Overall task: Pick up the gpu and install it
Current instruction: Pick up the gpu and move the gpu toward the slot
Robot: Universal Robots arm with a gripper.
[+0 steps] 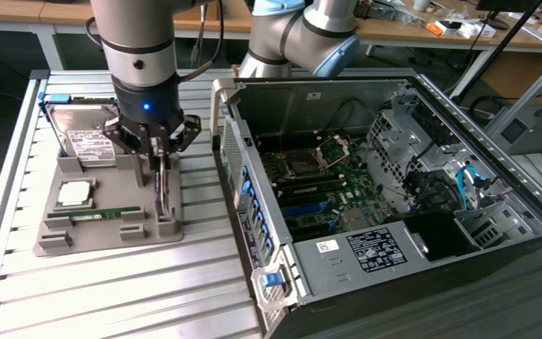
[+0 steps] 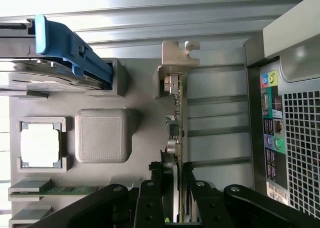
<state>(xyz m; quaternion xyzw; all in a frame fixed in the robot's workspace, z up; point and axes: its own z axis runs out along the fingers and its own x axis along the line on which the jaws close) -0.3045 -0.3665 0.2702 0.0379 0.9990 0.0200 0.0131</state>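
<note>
The gpu (image 2: 178, 112) stands on edge in a gray holder (image 1: 101, 244) on the tabletop (image 1: 111, 296), beside the open computer case (image 1: 281, 106). The claw (image 1: 161, 159) is clamped on the card's upper edge, one finger on each side.

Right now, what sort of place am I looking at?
Probably a robotics lab set up for computer assembly: a robot arm stands over a grey tray of parts, beside an open computer case, with cluttered workbenches behind.
</note>
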